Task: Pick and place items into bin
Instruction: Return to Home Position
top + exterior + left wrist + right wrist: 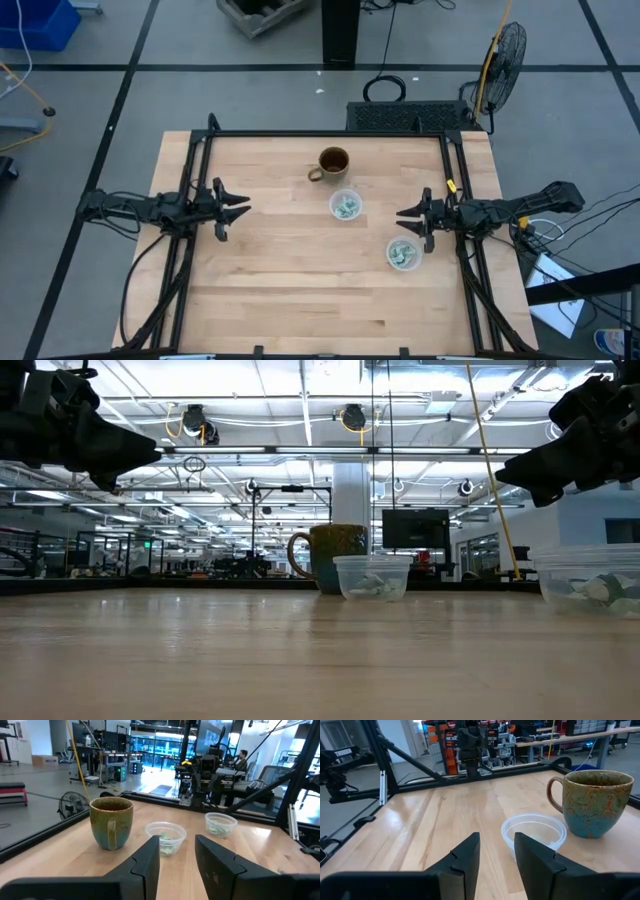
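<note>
Hovering over the table [280,285], the left gripper [243,207] is spread apart and empty. The right gripper [402,214] faces it, also parted and holding nothing. Green-and-white packets [346,207] lie in the clear bin [332,205] beside the brown mug [333,162]. Further packets [404,255] lie in a second bin [390,253] just beside the right gripper.

Table [280,290]: left half, front open, free passage. Obstacles ctr-right: mug [333,162], bin [333,207] beside it, 2nd bin [391,254] just beside right gripper [399,213].
</note>
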You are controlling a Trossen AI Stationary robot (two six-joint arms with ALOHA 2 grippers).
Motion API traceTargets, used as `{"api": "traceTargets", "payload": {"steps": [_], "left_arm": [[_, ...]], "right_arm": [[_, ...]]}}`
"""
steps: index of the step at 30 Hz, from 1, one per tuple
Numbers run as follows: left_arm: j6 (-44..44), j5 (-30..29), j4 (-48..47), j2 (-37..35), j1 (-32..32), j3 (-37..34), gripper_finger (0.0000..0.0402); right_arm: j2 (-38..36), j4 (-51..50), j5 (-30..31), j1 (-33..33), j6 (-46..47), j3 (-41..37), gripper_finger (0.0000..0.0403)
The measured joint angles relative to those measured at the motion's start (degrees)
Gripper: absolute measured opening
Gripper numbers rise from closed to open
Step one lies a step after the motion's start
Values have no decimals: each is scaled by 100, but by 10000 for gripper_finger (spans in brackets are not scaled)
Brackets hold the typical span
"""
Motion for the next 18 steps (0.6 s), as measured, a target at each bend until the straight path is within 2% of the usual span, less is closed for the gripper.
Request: {"api": "traceTargets", "payload": {"steps": [18], "left_arm": [[-15,-9,110,0,0,-10,129]], "right_arm": [[0,26,4,0,0,-2,114]]}}
